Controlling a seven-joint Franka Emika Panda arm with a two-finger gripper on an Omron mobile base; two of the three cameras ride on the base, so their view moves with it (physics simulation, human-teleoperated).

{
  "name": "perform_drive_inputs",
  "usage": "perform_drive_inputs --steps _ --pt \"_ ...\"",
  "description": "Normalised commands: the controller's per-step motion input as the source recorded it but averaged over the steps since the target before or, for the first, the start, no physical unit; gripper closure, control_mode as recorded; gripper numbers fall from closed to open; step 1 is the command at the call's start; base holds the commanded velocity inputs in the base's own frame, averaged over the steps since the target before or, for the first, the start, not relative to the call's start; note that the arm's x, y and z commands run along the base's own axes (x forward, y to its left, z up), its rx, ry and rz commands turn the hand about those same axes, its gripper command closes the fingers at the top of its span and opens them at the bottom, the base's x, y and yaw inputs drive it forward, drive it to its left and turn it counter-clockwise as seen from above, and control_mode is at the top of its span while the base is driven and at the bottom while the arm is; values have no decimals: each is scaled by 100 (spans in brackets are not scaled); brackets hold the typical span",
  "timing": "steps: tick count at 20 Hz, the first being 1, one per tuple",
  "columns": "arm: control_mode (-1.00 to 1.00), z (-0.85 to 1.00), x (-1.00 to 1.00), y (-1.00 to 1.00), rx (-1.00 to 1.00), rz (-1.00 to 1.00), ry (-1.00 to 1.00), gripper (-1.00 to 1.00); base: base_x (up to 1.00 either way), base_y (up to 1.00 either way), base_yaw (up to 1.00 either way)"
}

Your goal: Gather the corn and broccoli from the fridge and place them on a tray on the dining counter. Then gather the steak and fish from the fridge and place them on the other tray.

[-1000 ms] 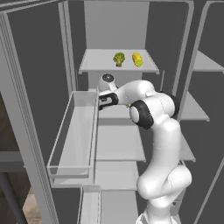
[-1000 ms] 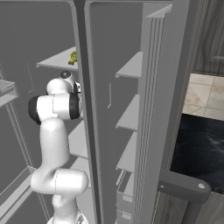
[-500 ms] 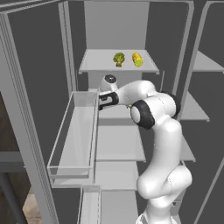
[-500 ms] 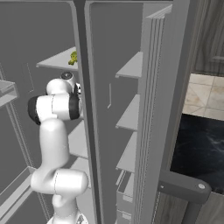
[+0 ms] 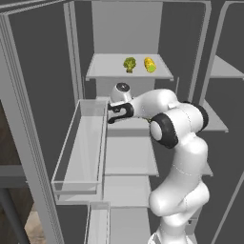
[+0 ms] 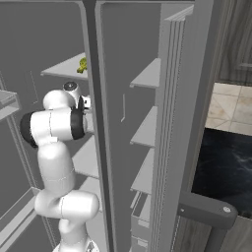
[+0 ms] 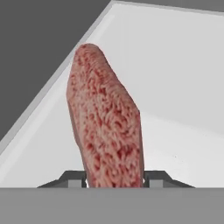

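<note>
The steak (image 7: 107,127), a pinkish-red raw slab, stands on edge between my fingertips (image 7: 74,178) over a pale fridge shelf (image 7: 183,87). My gripper (image 7: 113,177) is shut on the steak. From the left base view the gripper (image 5: 113,114) reaches left inside the open fridge (image 5: 43,71), just below the upper shelf (image 5: 109,71). On that shelf the dark green broccoli (image 5: 129,64) and the yellow corn (image 5: 149,64) sit side by side. Part of the broccoli (image 6: 82,64) peeks out beside the door edge in the right base view.
A clear door bin (image 5: 81,147) hangs close to the left of the gripper. Pale shelves (image 5: 128,152) lie below the hand. The fridge's middle door edge (image 6: 96,123) stands right of the arm. The black marble dining counter (image 6: 224,162) lies at the far right.
</note>
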Motion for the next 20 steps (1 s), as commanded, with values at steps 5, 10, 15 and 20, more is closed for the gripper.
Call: perform_drive_inputs --steps 5,10,15,20 --pt "-100 23 -59 -15 0 -6 0 100 0 0 0" --pt "-100 49 -64 -31 0 -5 0 100 0 0 0" --pt "-100 44 -86 -29 0 -2 0 100 0 0 0" --pt "-100 35 -100 -24 0 0 -6 100 0 0 0"
